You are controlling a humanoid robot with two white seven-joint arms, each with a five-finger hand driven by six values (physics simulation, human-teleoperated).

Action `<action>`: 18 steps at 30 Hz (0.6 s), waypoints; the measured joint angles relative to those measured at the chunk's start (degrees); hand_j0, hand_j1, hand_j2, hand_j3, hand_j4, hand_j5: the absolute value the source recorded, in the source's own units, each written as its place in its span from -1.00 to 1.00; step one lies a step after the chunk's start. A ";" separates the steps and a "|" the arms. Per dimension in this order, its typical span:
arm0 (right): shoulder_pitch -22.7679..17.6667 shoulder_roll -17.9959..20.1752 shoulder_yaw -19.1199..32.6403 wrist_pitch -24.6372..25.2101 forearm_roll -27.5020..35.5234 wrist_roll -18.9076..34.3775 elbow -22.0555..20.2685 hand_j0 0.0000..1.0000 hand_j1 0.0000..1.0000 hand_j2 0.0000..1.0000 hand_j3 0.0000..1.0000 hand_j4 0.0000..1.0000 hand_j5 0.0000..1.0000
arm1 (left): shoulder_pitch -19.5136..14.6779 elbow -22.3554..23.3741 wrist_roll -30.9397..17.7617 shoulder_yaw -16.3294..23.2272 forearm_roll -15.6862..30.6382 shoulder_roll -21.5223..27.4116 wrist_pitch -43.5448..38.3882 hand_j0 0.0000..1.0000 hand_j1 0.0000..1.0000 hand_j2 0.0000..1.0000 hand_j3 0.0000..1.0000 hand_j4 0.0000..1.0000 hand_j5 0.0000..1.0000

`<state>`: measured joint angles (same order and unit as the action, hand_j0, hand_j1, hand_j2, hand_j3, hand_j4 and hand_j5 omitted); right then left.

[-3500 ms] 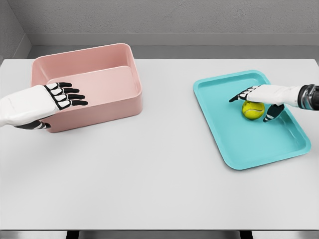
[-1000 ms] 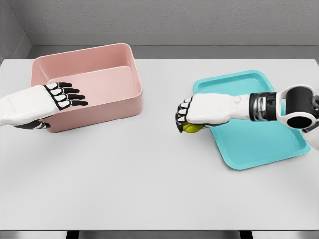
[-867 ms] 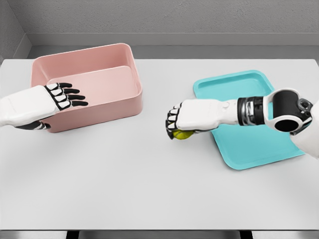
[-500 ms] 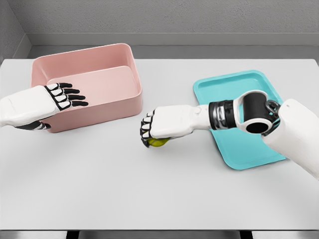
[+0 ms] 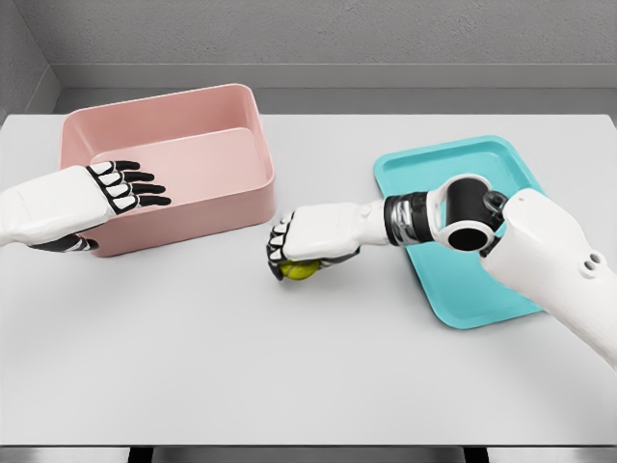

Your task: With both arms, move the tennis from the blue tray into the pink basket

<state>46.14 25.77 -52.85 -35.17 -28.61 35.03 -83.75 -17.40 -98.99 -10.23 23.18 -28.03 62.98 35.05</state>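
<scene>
The right hand (image 5: 307,239) clamps its fingers over the tennis ball (image 5: 299,269) above mid-table, just off the pink basket (image 5: 249,207) and clear of the blue tray (image 5: 429,166). The left hand (image 5: 87,198), fingers apart, waits over the basket's near-left rim, probably for a handover.

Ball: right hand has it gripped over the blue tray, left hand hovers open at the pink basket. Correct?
Not quite. The right hand does grip the ball, but it is over the bare table between the tray and the basket, well clear of the tray, as the head view shows. The left hand is open at the basket.
</scene>
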 measured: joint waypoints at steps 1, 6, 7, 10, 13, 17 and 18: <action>0.00 -0.01 -0.13 0.00 -0.07 0.00 0.06 -0.11 -0.11 -0.11 -0.11 -0.11 -0.11 | 0.00 0.01 0.00 0.07 0.00 0.01 0.00 1.00 1.00 1.00 1.00 1.00 1.00; -0.18 -0.03 -0.61 0.01 -0.43 0.00 0.39 -0.05 -0.05 -0.05 -0.05 -0.05 -0.05 | 0.00 -0.01 0.00 0.26 0.00 0.04 0.00 1.00 1.00 1.00 1.00 1.00 1.00; -0.18 -0.04 -0.74 0.01 -0.47 0.00 0.46 0.05 0.05 0.05 0.05 0.05 0.05 | 0.00 -0.03 0.00 0.27 0.00 0.04 0.00 1.00 1.00 1.00 1.00 1.00 1.00; -0.35 -0.04 -0.95 0.00 -0.61 -0.01 0.56 0.57 0.57 0.57 0.57 0.57 0.57 | 0.00 -0.05 0.00 0.29 0.00 0.00 0.00 1.00 1.00 1.00 1.00 1.00 1.00; -0.44 0.00 -0.97 0.01 -0.66 -0.01 0.60 0.72 0.72 0.72 0.72 0.72 0.72 | 0.00 -0.04 0.00 0.30 0.00 -0.02 0.00 1.00 1.00 1.00 1.00 1.00 1.00; -0.53 0.04 -0.87 0.01 -0.71 -0.01 0.68 0.89 0.89 0.89 0.89 0.89 0.89 | 0.00 -0.01 0.00 0.30 0.00 -0.03 0.00 1.00 1.00 1.00 1.00 1.00 1.00; -0.53 0.04 -0.85 0.01 -0.73 -0.01 0.68 0.93 0.93 0.93 0.93 0.93 0.93 | 0.00 0.00 0.00 0.31 -0.01 -0.03 0.00 1.00 1.00 1.00 1.00 1.00 1.00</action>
<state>45.62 25.81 -53.71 -35.15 -29.34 35.02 -83.07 -17.40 -98.99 -10.23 23.48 -28.05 62.95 35.05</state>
